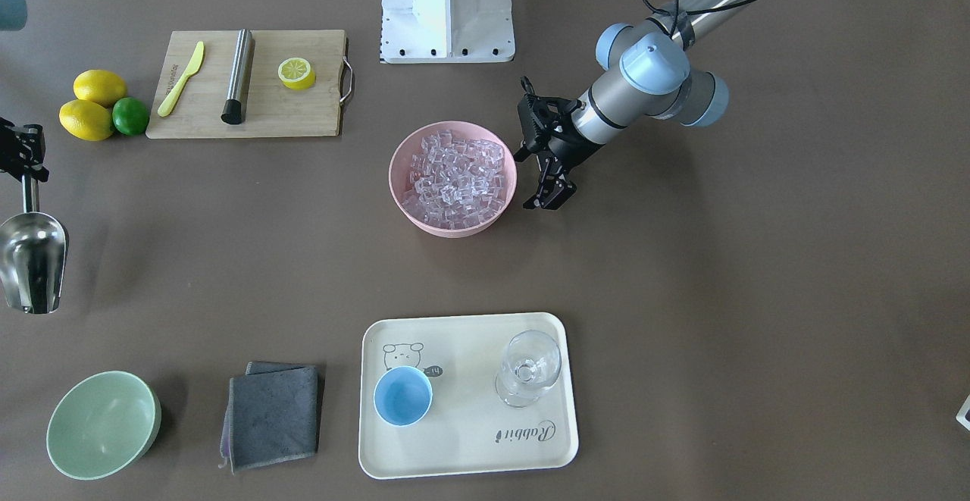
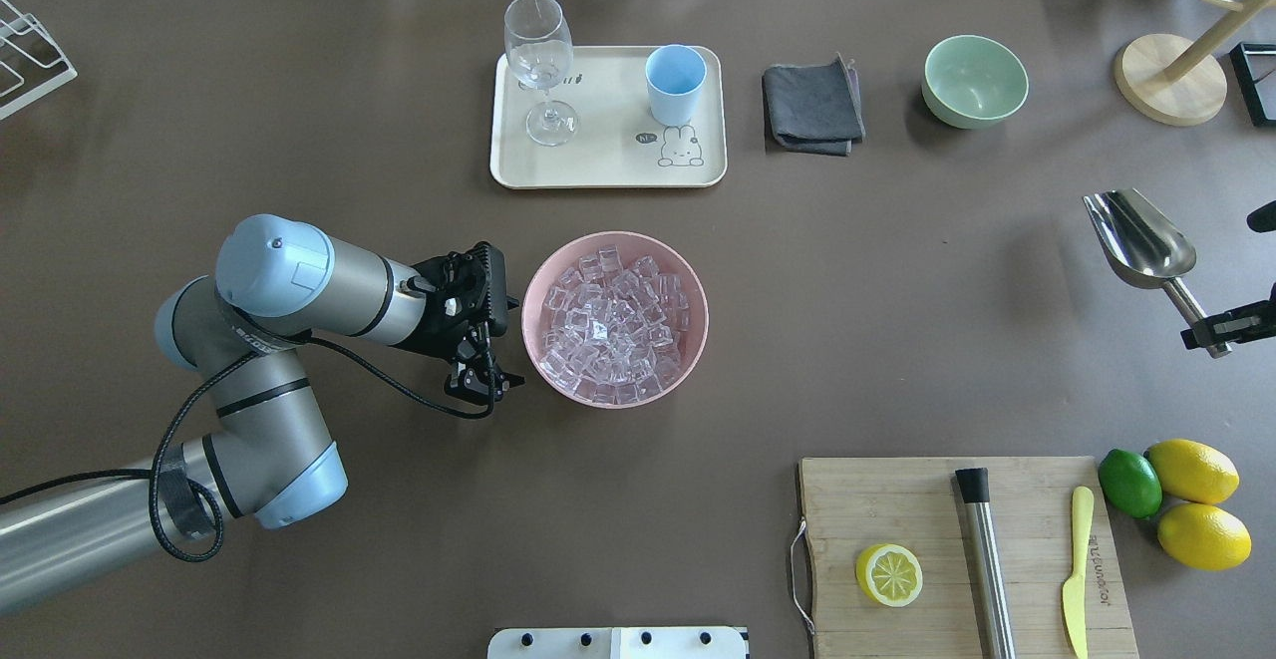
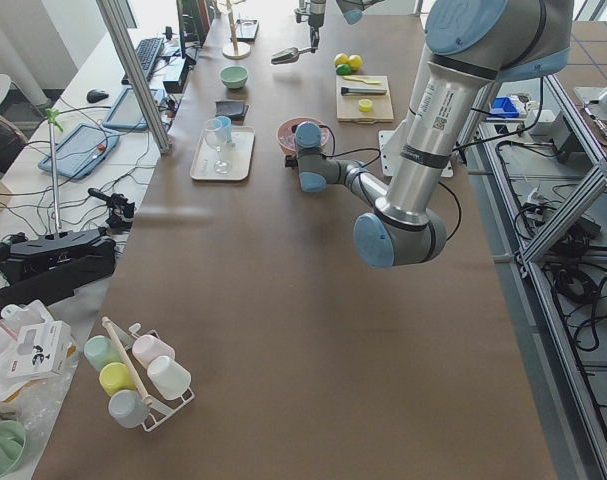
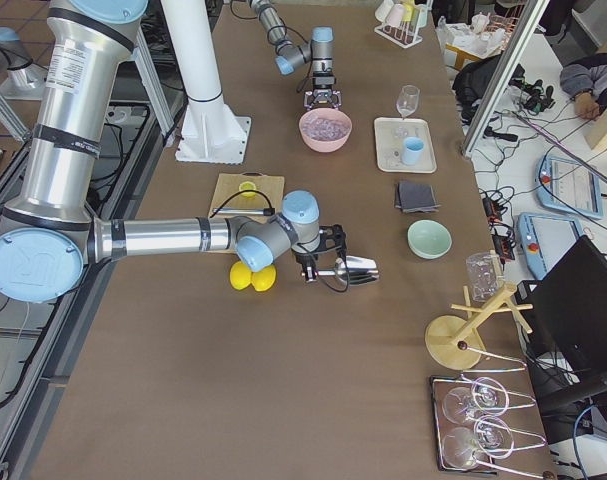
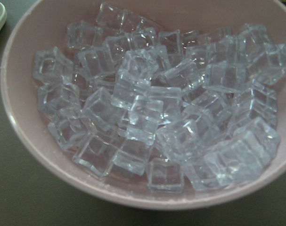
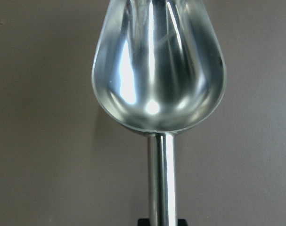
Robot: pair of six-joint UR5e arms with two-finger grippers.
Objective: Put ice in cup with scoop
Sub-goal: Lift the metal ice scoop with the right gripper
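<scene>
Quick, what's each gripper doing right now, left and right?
Left gripper: open, empty, beside the pink bowl of ice.
Right gripper: shut on the handle of the scoop, which is empty.

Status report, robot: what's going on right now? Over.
Right gripper shut on scoop, trough empty. Left gripper open beside pink bowl. Ice in bowl, cup empty. Path to bowl looks clear.

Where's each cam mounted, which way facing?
Front-facing: across table, facing robot's base; left end effector beside pink bowl.
Overhead: behind robot, looking forward-down; right end effector holds scoop.
Exterior left: table's left end; left arm nearest.
Exterior right: table's right end; right arm nearest.
Left wrist: down onto ice; no body.
Right wrist: along scoop; its end effector barely shows.
Shared: front-facing and overhead show cup on tray.
</scene>
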